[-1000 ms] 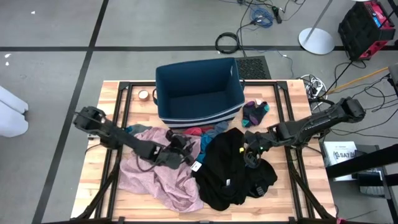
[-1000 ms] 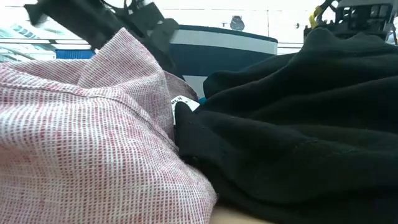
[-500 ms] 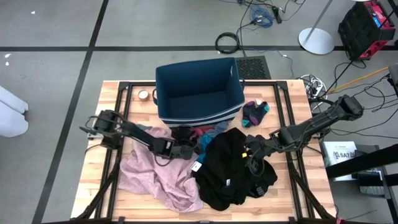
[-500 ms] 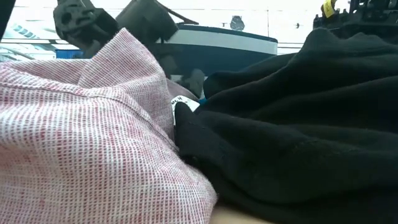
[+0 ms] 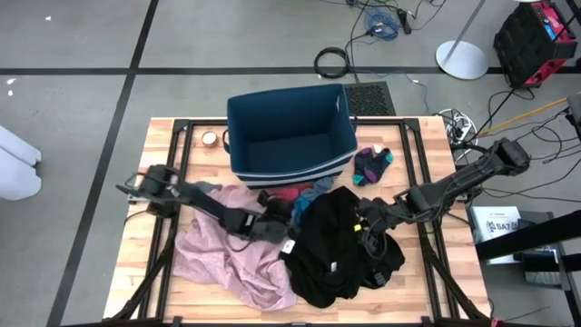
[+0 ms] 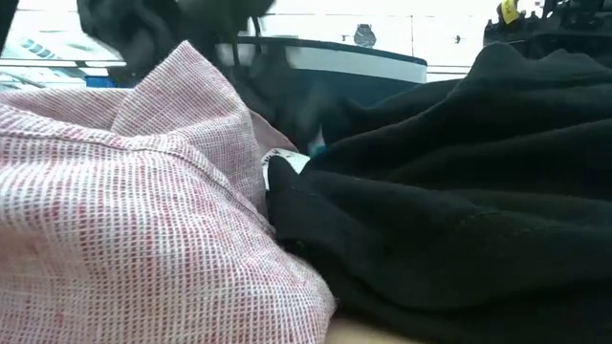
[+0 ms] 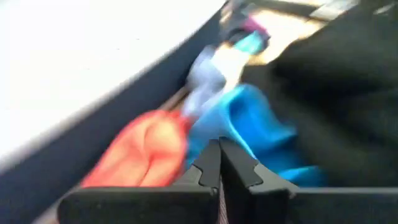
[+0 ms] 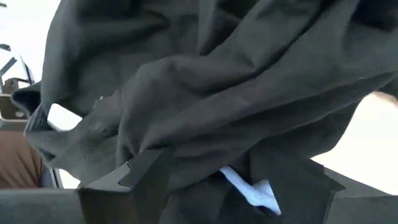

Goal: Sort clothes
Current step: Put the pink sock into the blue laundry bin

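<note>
The clothes lie heaped on the worktop (image 5: 145, 291) in front of the bin (image 5: 290, 136). A pink garment (image 5: 227, 263) spreads at the left of the heap, with a black garment (image 5: 336, 245) bunched just beside it on the right; in the low view the pink cloth (image 6: 124, 210) and the black cloth (image 6: 459, 201) touch along a fold where a small white label (image 6: 287, 162) shows. Between these two and the bin's striped base sit smaller pieces, a maroon piece (image 5: 283, 193) and a teal piece (image 5: 301, 209), with a grey-blue piece (image 5: 320, 186) close against the bin. A pair of dark socks (image 5: 372, 163) lies apart, right of the bin. The left gripper (image 5: 272, 227) is low over the heap's middle, at the edge of the pink garment near the teal piece; the left wrist view shows its fingers (image 7: 208, 168) pressed together with nothing between them, the teal (image 7: 249, 124) and maroon (image 7: 149, 149) pieces just ahead. The right gripper (image 5: 368, 227) rests on the black garment's right side; its fingers (image 8: 149, 168) stand wide apart, with black cloth (image 8: 217, 81) bunched between them.
</note>
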Controlling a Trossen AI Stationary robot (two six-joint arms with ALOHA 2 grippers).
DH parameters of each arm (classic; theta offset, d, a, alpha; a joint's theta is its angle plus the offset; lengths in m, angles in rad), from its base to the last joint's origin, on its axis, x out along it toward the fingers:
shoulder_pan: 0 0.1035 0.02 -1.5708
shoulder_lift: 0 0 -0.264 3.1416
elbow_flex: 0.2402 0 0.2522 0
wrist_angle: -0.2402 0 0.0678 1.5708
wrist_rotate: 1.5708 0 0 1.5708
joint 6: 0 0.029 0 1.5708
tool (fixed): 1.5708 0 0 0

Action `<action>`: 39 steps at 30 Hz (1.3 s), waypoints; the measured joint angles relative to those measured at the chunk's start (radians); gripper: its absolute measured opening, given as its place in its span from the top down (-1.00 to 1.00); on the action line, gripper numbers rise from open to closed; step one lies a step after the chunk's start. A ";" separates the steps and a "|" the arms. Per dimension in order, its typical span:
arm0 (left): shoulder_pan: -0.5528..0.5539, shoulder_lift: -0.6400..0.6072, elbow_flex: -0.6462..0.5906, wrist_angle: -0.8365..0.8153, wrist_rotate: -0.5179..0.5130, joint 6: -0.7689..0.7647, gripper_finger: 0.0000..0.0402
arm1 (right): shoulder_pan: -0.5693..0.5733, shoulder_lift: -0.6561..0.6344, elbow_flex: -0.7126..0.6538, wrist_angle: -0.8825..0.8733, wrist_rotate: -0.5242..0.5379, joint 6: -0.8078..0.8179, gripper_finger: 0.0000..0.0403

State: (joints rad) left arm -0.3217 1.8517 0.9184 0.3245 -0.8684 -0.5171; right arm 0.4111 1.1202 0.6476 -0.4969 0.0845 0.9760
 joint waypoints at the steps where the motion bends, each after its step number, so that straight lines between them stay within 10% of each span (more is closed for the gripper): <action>1: -0.025 -0.040 0.001 -0.002 -0.012 0.048 0.98 | 0.005 0.000 0.000 0.000 0.000 0.000 -0.18; 10: -0.179 -0.346 0.002 -0.030 -0.108 0.375 0.99 | 0.017 0.000 0.000 0.079 0.019 -0.066 -0.18; 19: -0.179 -0.477 0.000 -0.591 0.434 -0.075 0.99 | 0.043 0.000 0.000 0.165 0.015 -0.090 -0.18; 25: -0.202 -0.419 0.000 -0.630 0.930 -0.338 1.00 | 0.042 0.000 0.000 0.180 0.016 -0.104 -0.18; 39: -0.218 -0.344 0.000 -0.532 1.187 -0.551 0.77 | 0.041 0.000 0.000 0.180 0.016 -0.110 -0.18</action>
State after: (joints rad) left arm -0.5392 1.5073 0.9180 -0.2075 0.3186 -1.0679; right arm 0.4522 1.1206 0.6476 -0.3168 0.1005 0.8662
